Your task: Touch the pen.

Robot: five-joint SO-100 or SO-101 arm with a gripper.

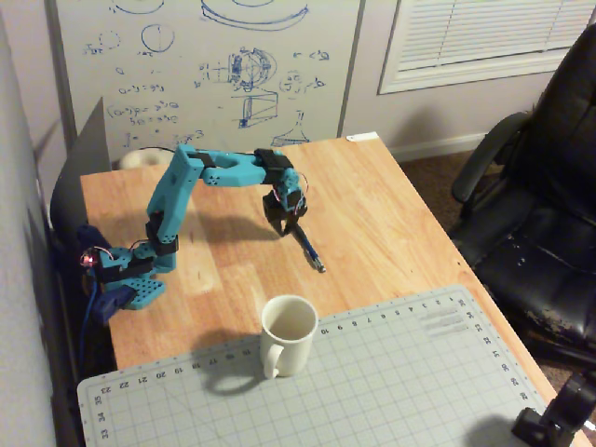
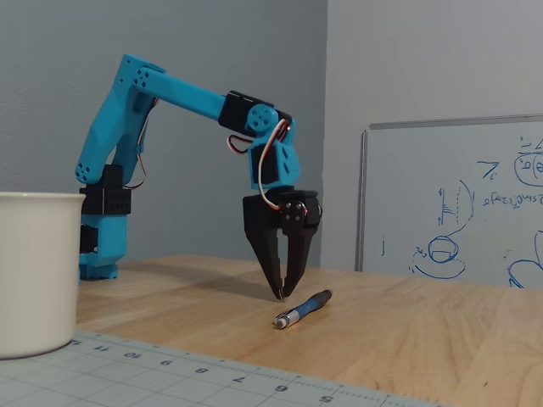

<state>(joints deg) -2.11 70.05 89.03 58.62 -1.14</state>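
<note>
Taking the white mug (image 2: 34, 270) as the landmark and reading the low side-on fixed view from left to right: the mug stands at the left edge on the grey cutting mat (image 2: 170, 377), the blue arm (image 2: 127, 127) rises behind and to its right, and further right the black tool (image 2: 279, 294) hangs point-down with its fingertips drawn nearly together, holding nothing, the tips at or just above the wooden worktop (image 2: 407, 339). Just right of the tool, and well right of the mug, the pen (image 2: 303, 309) lies flat on the worktop, silvery tip toward the camera. The step in hand looks like the last closing-in on the pen; whether the tips already meet it cannot be told from this side, though a sliver of wood seems to show between them. In the high fixed view the tool (image 1: 282, 226) sits at the far end of the pen (image 1: 308, 250), beyond the mug (image 1: 285, 333). The next move likely calls for a small nudge toward the pen's barrel.
</note>
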